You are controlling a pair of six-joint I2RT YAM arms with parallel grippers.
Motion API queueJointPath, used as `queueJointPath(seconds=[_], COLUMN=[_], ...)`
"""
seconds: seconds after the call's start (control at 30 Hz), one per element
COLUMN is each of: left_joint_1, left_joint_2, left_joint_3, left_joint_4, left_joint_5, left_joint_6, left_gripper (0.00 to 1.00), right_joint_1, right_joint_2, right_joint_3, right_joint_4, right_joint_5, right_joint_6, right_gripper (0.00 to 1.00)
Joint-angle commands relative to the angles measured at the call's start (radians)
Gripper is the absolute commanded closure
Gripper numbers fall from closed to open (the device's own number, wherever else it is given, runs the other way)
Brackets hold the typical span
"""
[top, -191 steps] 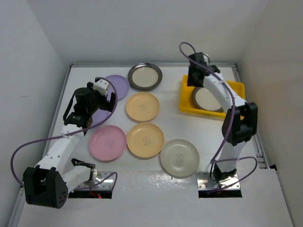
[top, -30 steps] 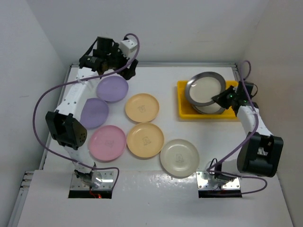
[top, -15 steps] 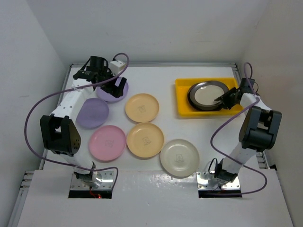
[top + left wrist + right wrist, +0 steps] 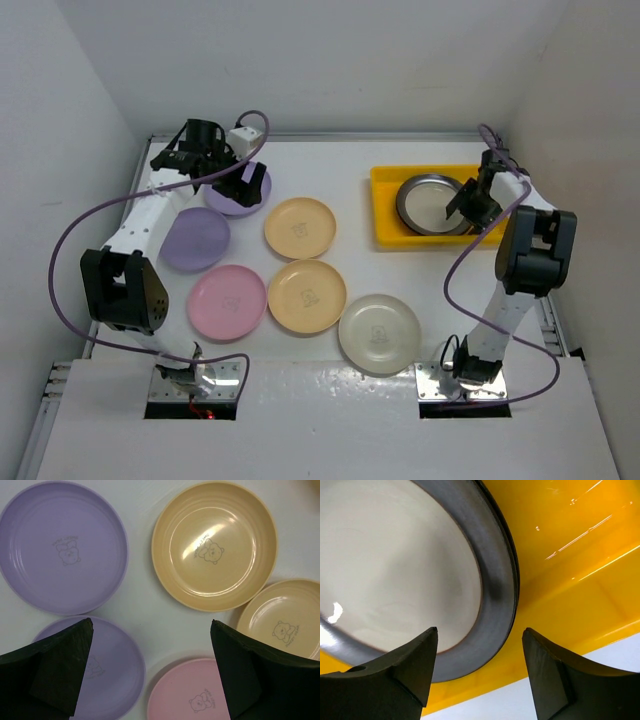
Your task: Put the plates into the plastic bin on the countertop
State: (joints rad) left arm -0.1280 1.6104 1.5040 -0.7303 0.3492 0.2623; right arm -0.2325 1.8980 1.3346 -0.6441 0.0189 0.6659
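Observation:
The yellow plastic bin (image 4: 388, 208) sits at the back right of the white countertop (image 4: 360, 180). Two dark-rimmed plates (image 4: 430, 203) lie stacked in it; in the right wrist view the top plate (image 4: 395, 565) fills the left half of the frame over the bin floor (image 4: 560, 580). My right gripper (image 4: 462, 207) (image 4: 480, 630) is open just above the plates' rim. My left gripper (image 4: 240, 183) (image 4: 151, 627) is open, hovering over the lilac plates (image 4: 62, 547) (image 4: 107, 672). Yellow-orange plates (image 4: 300, 226) (image 4: 307, 296), a pink plate (image 4: 227, 302) and a cream plate (image 4: 379, 334) lie on the countertop.
White walls (image 4: 90, 120) close in the countertop at the left, back and right. The loose plates lie close together in the left and middle. Purple cables (image 4: 75, 250) loop off both arms.
My right gripper lowered the dark-rimmed plate onto the one in the bin and let go of it. My left arm came down from the back wall over the back lilac plate.

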Motion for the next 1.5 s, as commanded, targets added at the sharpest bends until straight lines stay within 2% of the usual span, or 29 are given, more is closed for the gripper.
queueJointPath(seconds=[0.0, 0.13, 0.17, 0.23, 0.33, 0.37, 0.4, 0.43, 0.47, 0.5, 0.53, 0.57, 0.6, 0.63, 0.73, 0.8, 0.87, 0.93, 0.97, 1.0, 1.03, 1.13, 1.17, 1.23, 1.27, 1.3, 1.37, 1.4, 1.47], left_joint_1=[0.013, 0.013, 0.013, 0.013, 0.034, 0.047, 0.063, 0.073, 0.083, 0.103, 0.114, 0.123, 0.146, 0.157, 0.194, 0.212, 0.222, 0.231, 0.231, 0.231, 0.231, 0.231, 0.231, 0.231, 0.24, 0.24, 0.24, 0.24, 0.24], left_joint_2=[-0.04, -0.05, -0.059, -0.069, -0.107, -0.122, -0.157, -0.179, -0.199, -0.219, -0.259, -0.279, -0.299, -0.338, -0.404, -0.469, -0.5, -0.52, -0.529, -0.529, -0.529, -0.529, -0.529, -0.509, -0.495, -0.495, -0.481, -0.468, -0.443], left_joint_3=[0.005, 0.005, 0.005, 0.005, -0.019, -0.052, -0.073, -0.093, -0.137, -0.158, -0.181, -0.226, -0.249, -0.272, -0.372, -0.438, -0.473, -0.51, -0.51, -0.51, -0.51, -0.501, -0.489, -0.476, -0.466, -0.465, -0.456, -0.444, -0.432], left_joint_4=[0.006, 0.006, -0.003, -0.014, -0.014, -0.014, -0.014, -0.014, -0.014, -0.014, -0.014, -0.014, -0.014, -0.014, -0.014, -0.014, -0.014, -0.014, -0.014, -0.014, -0.014, -0.014, -0.014, -0.005, -0.004, -0.004, 0.006, 0.017, 0.017], left_joint_5=[0.027, 0.007, 0.007, -0.006, -0.029, -0.029, -0.029, -0.029, -0.016, -0.016, -0.016, -0.03, -0.03, -0.044, -0.098, -0.133, -0.159, -0.202, -0.202, -0.213, -0.213, -0.204, -0.204, -0.204, -0.204, -0.204, -0.204, -0.194, -0.182], left_joint_6=[-0.014, -0.003, 0.006, 0.006, 0.006, 0.006, 0.006, 0.006, 0.006, 0.006, 0.006, -0.007, -0.008, -0.017, -0.017, -0.006, 0.006, 0.015, 0.015, 0.026, 0.026, 0.038, 0.038, 0.048, 0.048, 0.058, 0.069, 0.069, 0.069], left_gripper=[0.0, 0.0, 0.0, 0.0, 0.0, 0.0, 0.02, 0.12, 0.24, 0.44, 0.72, 0.76, 0.76, 0.62, 0.46, 0.42, 0.4, 0.38, 0.38, 0.38, 0.37, 0.37, 0.37, 0.37, 0.36, 0.36, 0.35, 0.35, 0.33], right_joint_1=[0.03, 0.088, 0.103, 0.163, 0.225, 0.252, 0.29, 0.345, 0.404, 0.432, 0.485, 0.53, 0.547, 0.596, 0.665, 0.693, 0.702, 0.711, 0.722, 0.731, 0.736, 0.769, 0.782, 0.795, 0.776, 0.757, 0.661, 0.556, 0.48], right_joint_2=[0.041, -0.055, -0.089, -0.24, -0.459, -0.49, -0.546, -0.551, -0.553, -0.548, -0.533, -0.522, -0.516, -0.527, -0.607, -0.625, -0.636, -0.619, -0.607, -0.602, -0.596, -0.611, -0.62, -0.697, -0.773, -0.792, -0.815, -0.795, -0.723], right_joint_3=[0.075, 0.087, 0.074, 0.045, -0.081, -0.115, -0.2, -0.228, -0.256, -0.349, -0.386, -0.455, -0.524, -0.596, -0.725, -0.761, -0.818, -0.847, -0.848, -0.835, -0.825, -0.715, -0.618, -0.548, -0.444, -0.411, -0.333, -0.252, -0.201], right_joint_4=[-0.115, -0.108, -0.073, -0.028, 0.067, 0.063, -0.003, -0.041, -0.078, -0.189, -0.218, -0.241, -0.271, -0.267, -0.212, -0.171, -0.105, -0.063, -0.06, -0.063, -0.101, -0.216, -0.295, -0.328, -0.322, -0.304, -0.238, -0.227, -0.197], right_joint_5=[0.136, 0.206, 0.24, 0.236, 0.043, -0.049, -0.084, -0.083, -0.061, -0.028, 0.005, 0.018, 0.047, 0.056, 0.062, 0.058, 0.062, 0.076, 0.087, 0.102, 0.165, 0.257, 0.291, 0.335, 0.357, 0.365, 0.369, 0.375, 0.392], right_joint_6=[-0.061, -0.11, -0.121, -0.167, -0.195, -0.199, -0.189, -0.178, -0.149, -0.134, -0.12, -0.065, -0.046, -0.017, 0.043, 0.095, 0.115, 0.146, 0.149, 0.153, 0.153, 0.133, 0.127, 0.095, 0.089, 0.078, 0.044, 0.032, 0.035], right_gripper=[0.32, 0.31, 0.28, 0.11, 0.1, 0.12, 0.2, 0.48, 0.66, 0.79, 0.76, 0.66, 0.5, 0.3, 0.26, 0.26, 0.31, 0.57, 0.74, 0.95, 1.0, 1.0, 1.0, 1.0, 1.0, 1.0, 1.0, 1.0, 1.0])
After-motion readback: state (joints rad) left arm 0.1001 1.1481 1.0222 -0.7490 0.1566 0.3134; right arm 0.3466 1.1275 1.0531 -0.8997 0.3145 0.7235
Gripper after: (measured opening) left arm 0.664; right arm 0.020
